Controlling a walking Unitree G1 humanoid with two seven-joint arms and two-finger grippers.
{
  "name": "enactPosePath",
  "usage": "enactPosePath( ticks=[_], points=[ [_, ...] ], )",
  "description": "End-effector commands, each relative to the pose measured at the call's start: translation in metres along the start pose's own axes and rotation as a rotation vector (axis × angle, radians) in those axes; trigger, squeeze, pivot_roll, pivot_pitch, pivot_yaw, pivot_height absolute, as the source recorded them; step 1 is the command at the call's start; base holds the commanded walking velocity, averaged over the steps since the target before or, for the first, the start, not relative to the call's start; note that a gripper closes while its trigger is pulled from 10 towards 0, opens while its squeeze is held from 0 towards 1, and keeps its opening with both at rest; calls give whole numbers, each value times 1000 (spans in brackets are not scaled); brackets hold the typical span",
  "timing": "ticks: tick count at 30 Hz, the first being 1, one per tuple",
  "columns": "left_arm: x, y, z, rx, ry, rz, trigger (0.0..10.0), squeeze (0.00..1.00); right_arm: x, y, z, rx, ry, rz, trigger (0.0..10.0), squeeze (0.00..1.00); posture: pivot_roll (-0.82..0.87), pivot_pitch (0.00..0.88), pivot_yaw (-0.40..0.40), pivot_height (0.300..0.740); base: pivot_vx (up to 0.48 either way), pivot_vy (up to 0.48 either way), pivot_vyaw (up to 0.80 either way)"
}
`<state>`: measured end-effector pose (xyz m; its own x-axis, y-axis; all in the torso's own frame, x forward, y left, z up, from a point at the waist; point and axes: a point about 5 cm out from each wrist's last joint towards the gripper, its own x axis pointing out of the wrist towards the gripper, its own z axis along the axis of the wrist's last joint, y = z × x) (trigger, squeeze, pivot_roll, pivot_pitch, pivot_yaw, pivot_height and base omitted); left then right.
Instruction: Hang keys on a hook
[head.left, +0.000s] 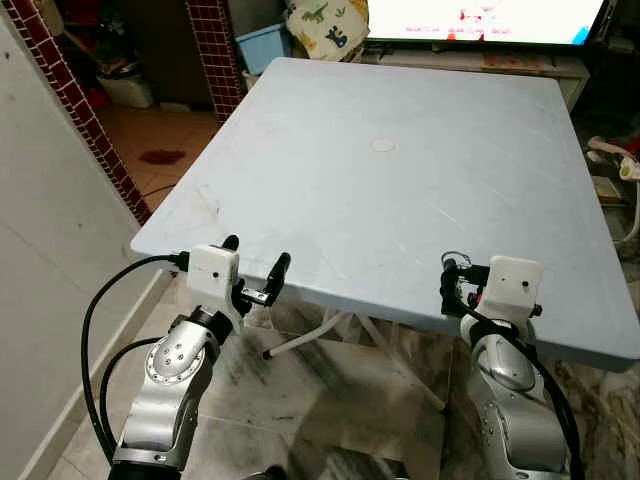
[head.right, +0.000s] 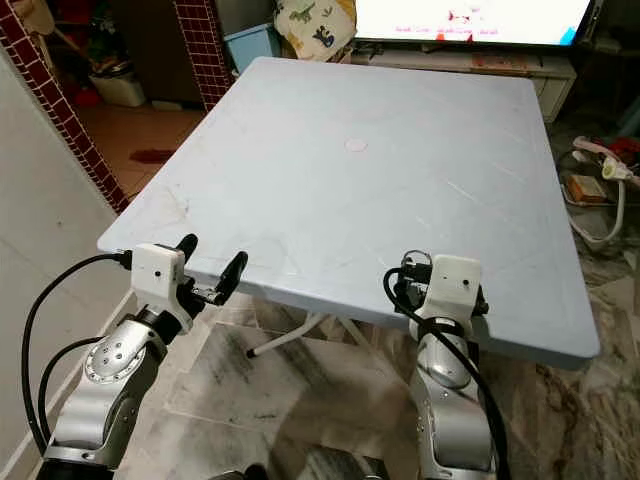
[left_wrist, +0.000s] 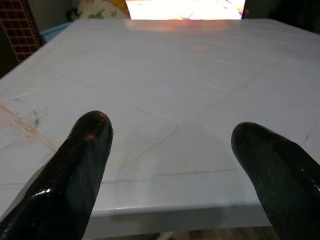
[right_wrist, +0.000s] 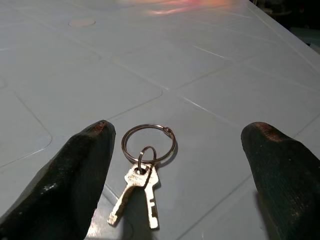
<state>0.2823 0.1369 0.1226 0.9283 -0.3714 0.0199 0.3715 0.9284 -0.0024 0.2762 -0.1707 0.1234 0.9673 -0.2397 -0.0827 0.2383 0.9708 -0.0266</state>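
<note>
We find the task at its opening stage. The keys (right_wrist: 142, 187) lie flat on the table (head.left: 400, 200), near its front edge, not yet lifted. They are 2 small keys on 1 wire ring (right_wrist: 148, 143), the ring lying farther from the right gripper (right_wrist: 180, 165) than the key blades.

The right gripper is spread wide and grasps nothing. In its wrist view the keys lie between its 2 fingers (right_wrist: 70, 180), closer to 1 finger than to the other, and touching neither as far as we can tell. From the head views this gripper sits at the near edge of the table with the ring just ahead of it.

The left gripper (head.left: 255, 270) is likewise released and empty, held at the same table edge well apart from the keys, with bare tabletop ahead of it.

Done so far: in our judgement, the approach to the keys only. Remaining: closing on the ring or keys, lifting them clear, carrying them to a hook, and hanging the ring on it. We judge that most of the work is outstanding.
</note>
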Motion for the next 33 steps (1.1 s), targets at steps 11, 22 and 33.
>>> enactPosePath(
  ticks=[11, 22, 33],
  points=[
    [-5, 1, -1, 26, 31, -18, 10000, 0, 4, 2, -9, 18, 68, -5, 10000, 0, -100, 123, 83, 740, 0, 0, 0],
    [-5, 1, -1, 34, 40, -28, 10000, 0, 29, -3, -8, -9, 69, 7, 10000, 0, -87, 125, 93, 740, 0, 0, 0],
    [-6, 2, 0, 42, 42, -26, 10000, 0, 38, 12, -16, 6, 95, 82, 0, 0, -78, 127, 95, 740, 0, 0, 0]
  ],
)
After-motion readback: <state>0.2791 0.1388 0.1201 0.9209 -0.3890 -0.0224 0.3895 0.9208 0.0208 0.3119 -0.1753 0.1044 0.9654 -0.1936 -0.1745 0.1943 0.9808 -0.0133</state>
